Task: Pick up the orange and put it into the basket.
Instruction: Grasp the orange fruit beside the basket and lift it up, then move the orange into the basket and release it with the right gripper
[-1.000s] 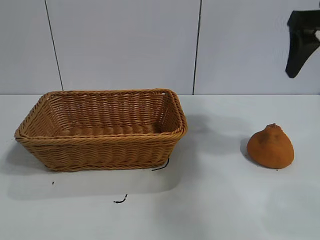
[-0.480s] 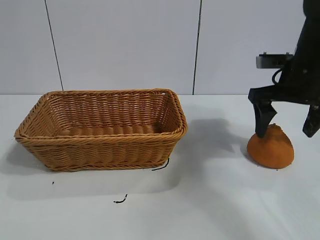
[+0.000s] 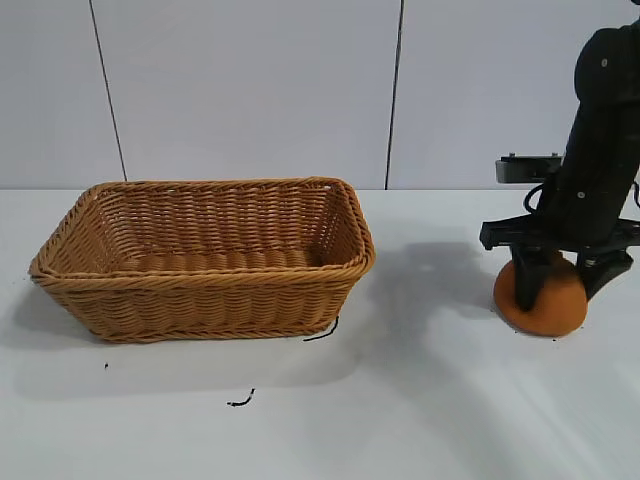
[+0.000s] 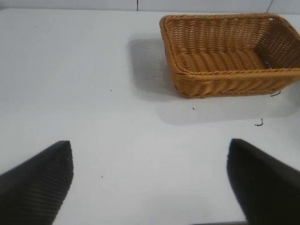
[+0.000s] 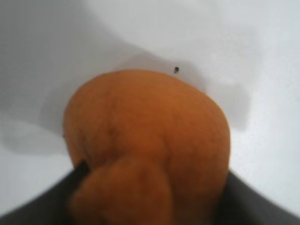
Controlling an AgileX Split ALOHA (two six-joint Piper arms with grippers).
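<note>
The orange sits on the white table at the right, its knobbly neck up. My right gripper has come down over it and is open, one finger on each side of the fruit, close to the skin. In the right wrist view the orange fills the space between the two dark fingers of that gripper. The wicker basket stands empty at the left, well apart from the orange. My left gripper is open and empty above bare table; the basket lies farther off in its view.
The white table has a few small dark marks in front of the basket. A grey panelled wall stands behind. Bare table lies between the basket and the orange.
My right arm came in from the upper right and lowered over the orange, so its fingers now straddle the fruit. The orange and the basket have not moved.
</note>
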